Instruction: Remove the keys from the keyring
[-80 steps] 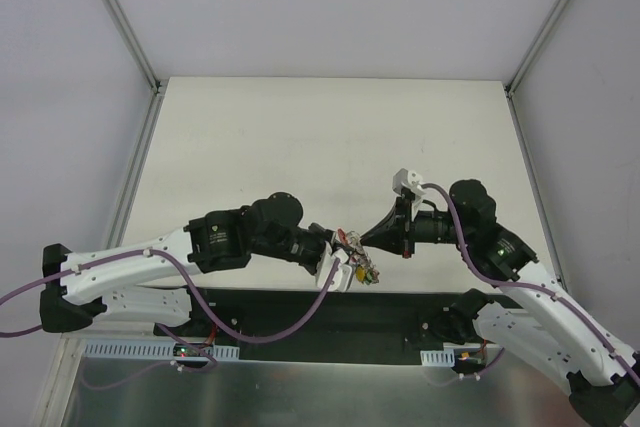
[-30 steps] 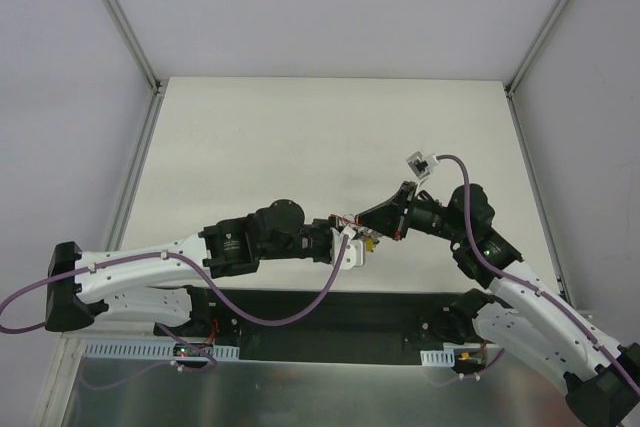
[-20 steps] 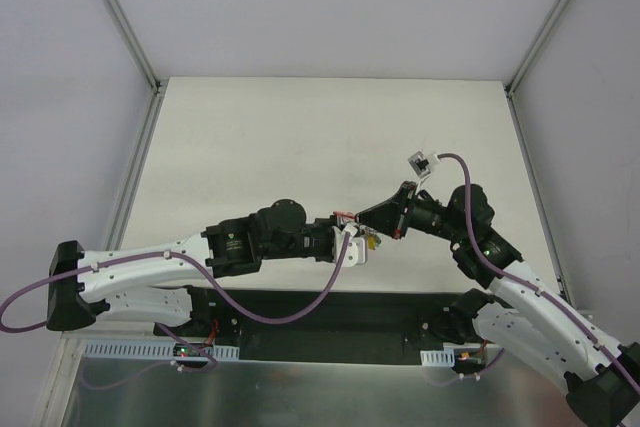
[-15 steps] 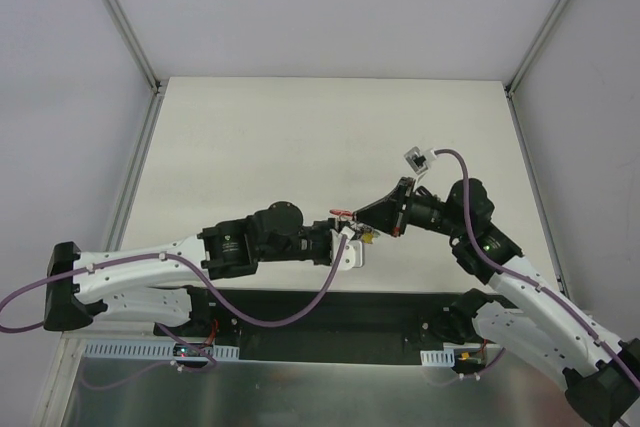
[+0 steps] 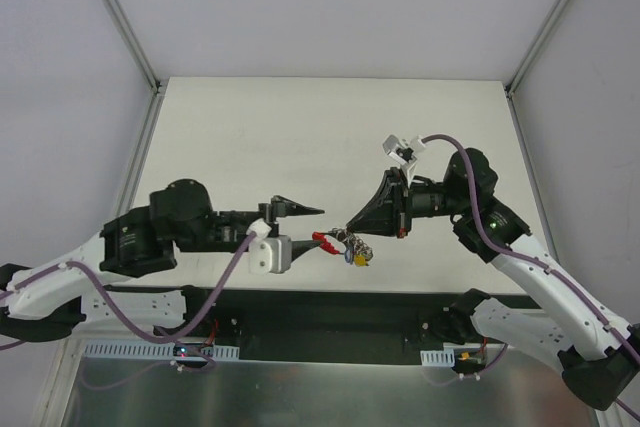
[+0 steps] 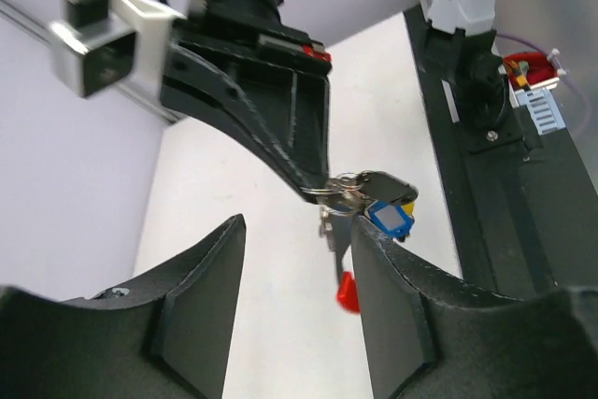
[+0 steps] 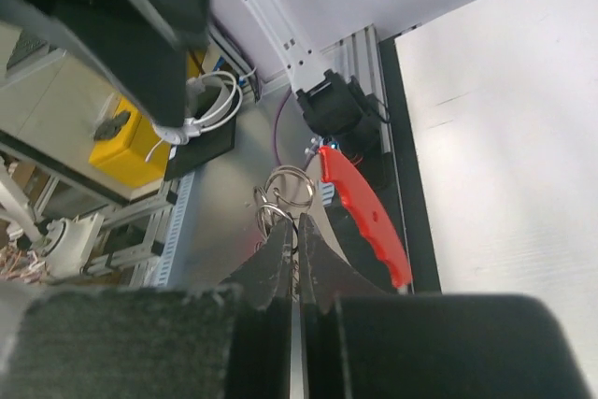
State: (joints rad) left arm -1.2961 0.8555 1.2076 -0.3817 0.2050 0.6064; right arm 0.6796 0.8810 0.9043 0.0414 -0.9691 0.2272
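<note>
Your right fingers [image 7: 273, 268] are pressed together on the keyring [image 7: 291, 184], pinching the thin wire loop right at their tips. The keys [image 6: 378, 203] dangle from it just right of centre in the left wrist view, hanging in the air above the table [image 5: 300, 137]. Your left fingers [image 6: 201, 306] are spread wide with nothing in them, framing the bunch from the lower corners of that view. The red key [image 7: 369, 217] hangs lowest, apart from the blue and yellow heads, so I'd make that your target. Come in on its plastic head, close squarely, then walk it along the coil toward the split end rather than yanking. Hold the right pinch firm; a ring this thin will likely twist or slip under a sideways pull.
</note>
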